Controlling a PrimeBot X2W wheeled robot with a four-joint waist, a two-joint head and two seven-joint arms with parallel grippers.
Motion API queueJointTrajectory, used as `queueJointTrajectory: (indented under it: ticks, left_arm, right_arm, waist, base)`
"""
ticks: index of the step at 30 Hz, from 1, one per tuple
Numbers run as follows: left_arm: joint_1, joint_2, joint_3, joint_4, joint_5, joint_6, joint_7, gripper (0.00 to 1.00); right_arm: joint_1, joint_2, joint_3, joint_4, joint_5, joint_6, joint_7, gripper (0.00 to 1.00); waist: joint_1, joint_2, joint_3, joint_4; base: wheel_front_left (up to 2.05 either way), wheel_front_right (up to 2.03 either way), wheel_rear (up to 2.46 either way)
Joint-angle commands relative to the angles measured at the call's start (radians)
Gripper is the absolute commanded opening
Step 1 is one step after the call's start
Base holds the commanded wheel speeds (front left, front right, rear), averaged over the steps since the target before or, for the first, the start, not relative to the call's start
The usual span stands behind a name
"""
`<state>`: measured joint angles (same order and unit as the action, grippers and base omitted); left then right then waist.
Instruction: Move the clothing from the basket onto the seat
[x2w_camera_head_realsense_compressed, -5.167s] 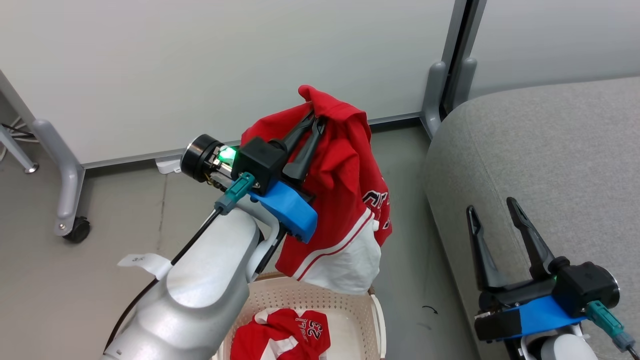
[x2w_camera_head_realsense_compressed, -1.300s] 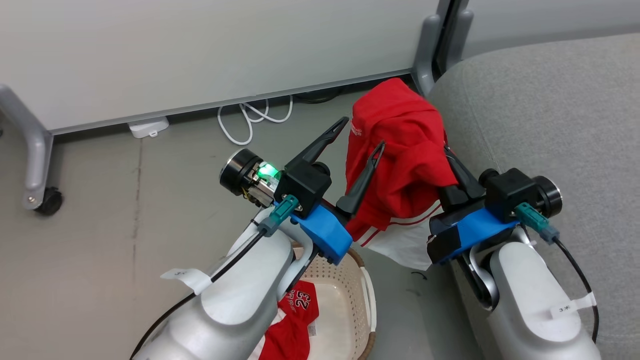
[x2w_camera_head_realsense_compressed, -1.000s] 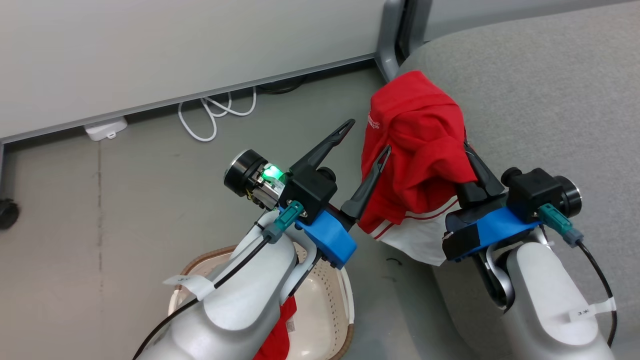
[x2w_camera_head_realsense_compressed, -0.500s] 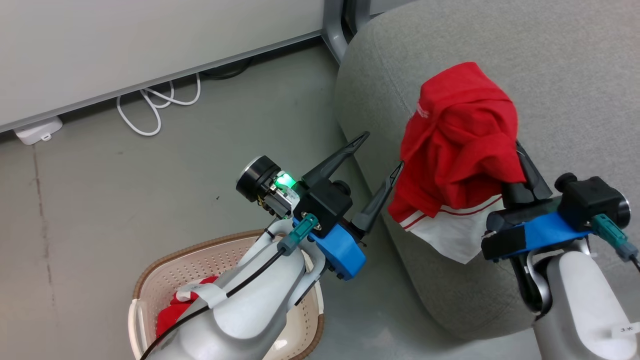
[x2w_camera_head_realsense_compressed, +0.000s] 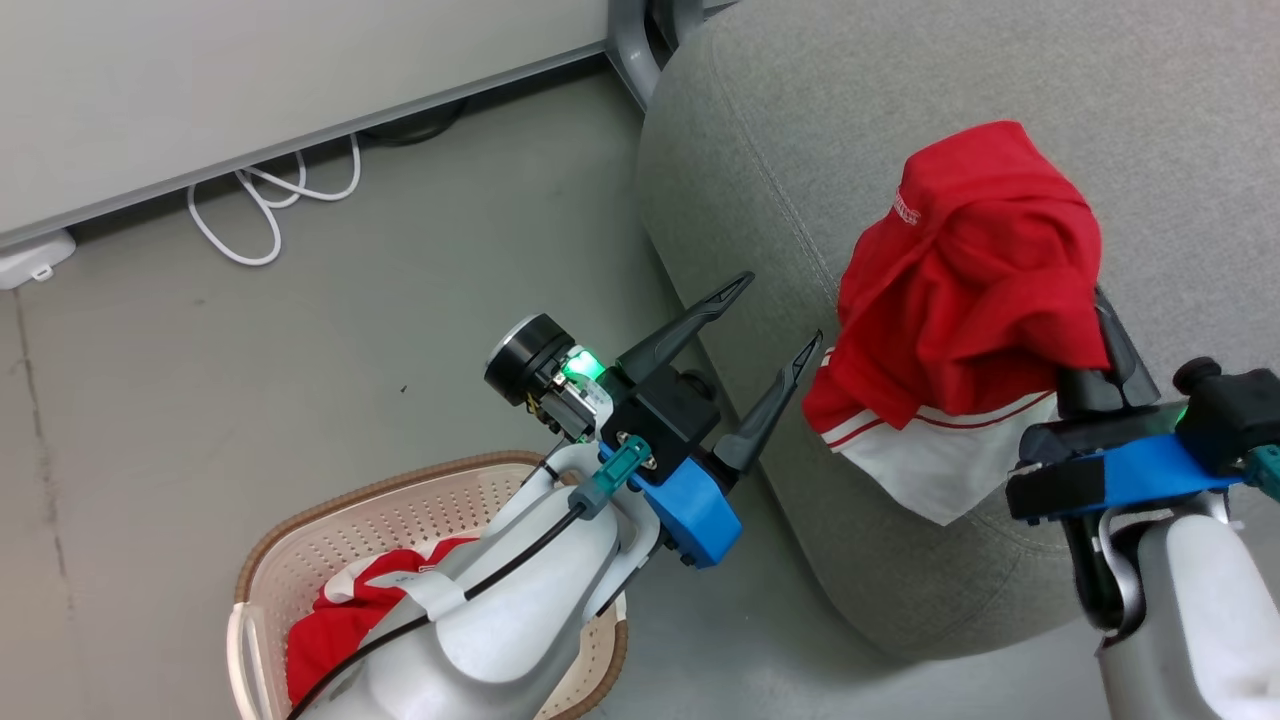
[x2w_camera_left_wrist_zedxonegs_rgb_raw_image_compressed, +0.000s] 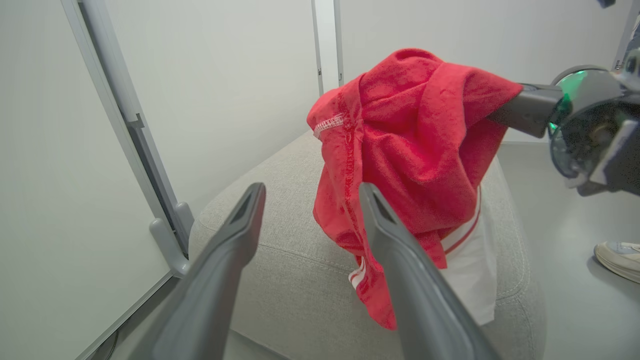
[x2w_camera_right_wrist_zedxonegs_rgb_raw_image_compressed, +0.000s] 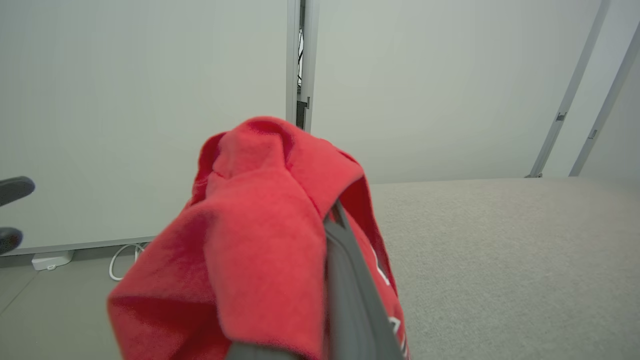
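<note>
You are carrying the first red garment (x2w_camera_head_realsense_compressed: 970, 270) to the grey sofa (x2w_camera_head_realsense_compressed: 800, 130). Your right hand (x2w_camera_head_realsense_compressed: 1103, 345) is gripping it, fingers drawn together under the cloth, and it is hanging over the sofa's front edge. Your left hand (x2w_camera_head_realsense_compressed: 782, 310) is standing wide open and empty just beside it. Next you are probably needing to reach further over the cushion, lower and let go. The second red garment (x2w_camera_head_realsense_compressed: 320, 640) is lying in the basket (x2w_camera_head_realsense_compressed: 330, 500). Five seconds ago your left hand was holding this garment above the basket.

Silver forearms (x2w_camera_head_realsense_compressed: 500, 620), blue brackets (x2w_camera_head_realsense_compressed: 690, 510), dark long-fingered left tool (x2w_camera_head_realsense_compressed: 780, 310), green light (x2w_camera_head_realsense_compressed: 575, 365)
</note>
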<state>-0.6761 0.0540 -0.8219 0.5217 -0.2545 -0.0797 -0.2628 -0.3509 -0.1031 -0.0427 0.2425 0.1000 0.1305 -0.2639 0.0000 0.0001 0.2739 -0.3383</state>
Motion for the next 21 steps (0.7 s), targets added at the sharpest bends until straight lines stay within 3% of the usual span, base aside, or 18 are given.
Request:
queueJointTrajectory:
  ticks: [1,8,13,21]
  left_arm:
    - [-0.001,0.001,0.003,0.002,0.004,-0.001,-0.003,1.0]
    - [-0.039,0.002,0.001,0.009,0.025,-0.003,-0.003,1.0]
    - [-0.088,0.006,-0.014,0.03,0.049,-0.007,-0.002,1.0]
    - [-0.19,0.004,-0.037,0.044,0.082,-0.007,0.0,1.0]
  right_arm:
    - [-0.02,0.001,-0.007,-0.011,0.001,0.0,-0.001,0.0]
    - [-0.146,-0.026,-0.055,-0.076,0.012,0.0,-0.001,0.0]
    - [-0.293,-0.09,-0.123,-0.12,0.028,0.0,-0.001,0.0]
    - [-0.478,-0.217,-0.253,-0.079,0.043,0.0,-0.001,0.0]
  waist:
    - [0.0,-0.0001,0.006,-0.003]
    - [0.0,-0.0001,0.059,-0.004]
    - [0.0,-0.0001,0.152,0.006]
    - [0.0,-0.0001,0.307,0.038]
  base:
    - [0.0,0.0,0.0]
    - [0.0,0.0,0.0]
    - [0.0,0.0,0.0]
    - [0.0,0.0,0.0]
